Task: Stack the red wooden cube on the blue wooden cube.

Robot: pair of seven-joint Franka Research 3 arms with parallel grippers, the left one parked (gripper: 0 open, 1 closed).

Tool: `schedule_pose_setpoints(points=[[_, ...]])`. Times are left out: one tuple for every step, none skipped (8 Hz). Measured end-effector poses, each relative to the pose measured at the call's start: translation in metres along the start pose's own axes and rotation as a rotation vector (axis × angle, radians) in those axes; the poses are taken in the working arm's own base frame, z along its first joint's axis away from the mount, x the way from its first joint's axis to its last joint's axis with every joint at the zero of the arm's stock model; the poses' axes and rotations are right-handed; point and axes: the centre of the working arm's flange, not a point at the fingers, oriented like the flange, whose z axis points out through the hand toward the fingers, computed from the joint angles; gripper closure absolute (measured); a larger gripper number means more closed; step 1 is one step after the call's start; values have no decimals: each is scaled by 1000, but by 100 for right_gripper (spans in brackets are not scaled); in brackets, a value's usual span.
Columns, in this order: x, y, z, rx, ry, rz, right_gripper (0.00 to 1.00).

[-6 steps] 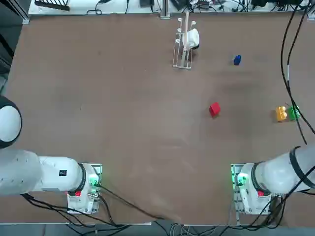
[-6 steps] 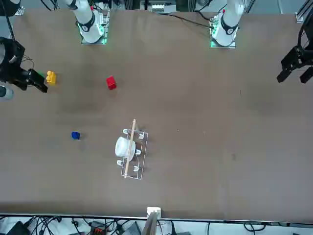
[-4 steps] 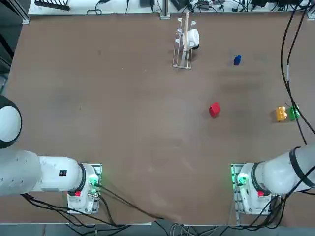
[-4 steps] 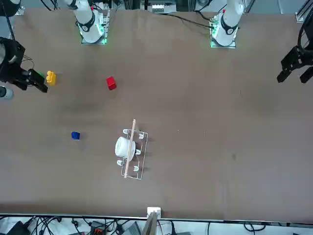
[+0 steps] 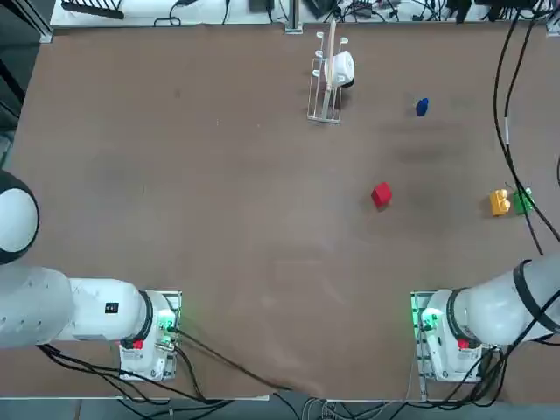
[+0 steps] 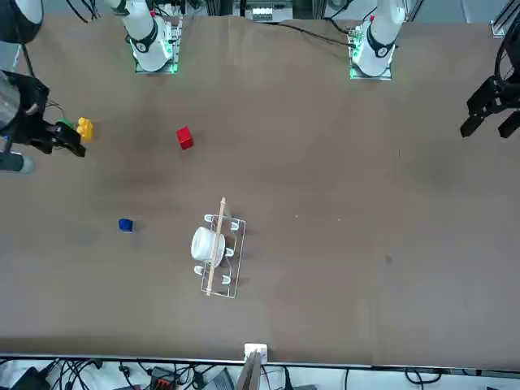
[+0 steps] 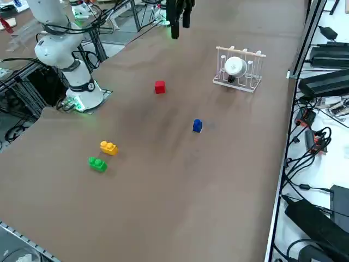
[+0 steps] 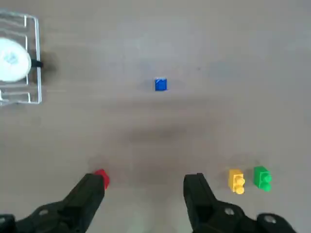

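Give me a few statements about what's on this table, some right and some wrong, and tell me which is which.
1. The red wooden cube sits on top of the blue wooden cube. False: both rest on the table, well apart.
2. The yellow block and the green block lie side by side. True.
3. The right gripper is clamped on the red cube. False: its fingers are open and empty, high above the table.
4. A white cup sits in a wire rack. True.
5. The blue cube lies between the yellow and green blocks. False: it lies apart from them, nearer the rack.
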Motion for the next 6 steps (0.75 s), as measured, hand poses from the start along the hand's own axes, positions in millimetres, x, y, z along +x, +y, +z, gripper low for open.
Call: schedule_pose_setpoints(points=[[-1,-12,16,5,-41,-21,0],[-4,-26,38,12,-89,-44,0],[-6,-43,61,13,-112,-72,0],[-8,-60,84,15,-93,-99,0],[-14,-74,112,22,-60,-122,0],[-27,-84,146,28,-40,-140,0]])
